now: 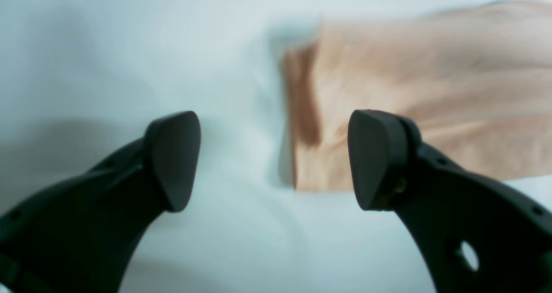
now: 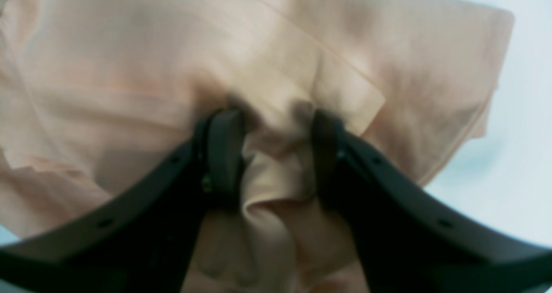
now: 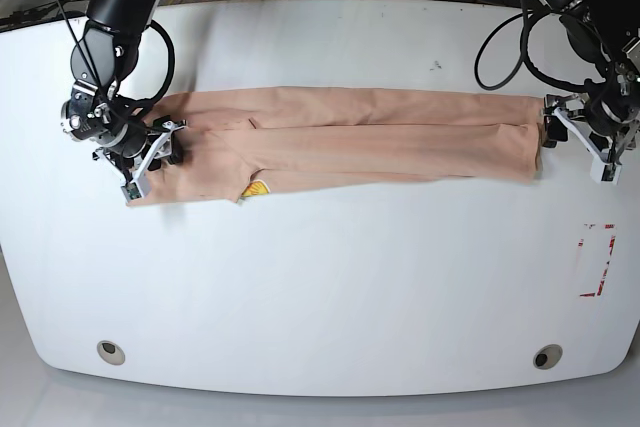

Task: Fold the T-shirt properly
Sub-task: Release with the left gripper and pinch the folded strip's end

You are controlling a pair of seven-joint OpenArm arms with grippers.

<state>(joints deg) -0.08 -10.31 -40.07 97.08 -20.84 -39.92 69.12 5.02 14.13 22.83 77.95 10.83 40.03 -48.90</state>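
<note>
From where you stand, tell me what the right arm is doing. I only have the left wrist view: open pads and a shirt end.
Observer: The right gripper is pinching a bunch of the T-shirt at its far end.
Operator: Report the shirt's overall shape.
Observer: It lies as a long narrow band across the table, already folded lengthwise.
Operator: Give me the left gripper's place.
Observer: The left gripper sits just off the band's end, holding nothing.

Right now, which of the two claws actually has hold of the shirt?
The right gripper: its fingers pinch bunched T-shirt fabric. The left gripper stands open, empty.
</note>
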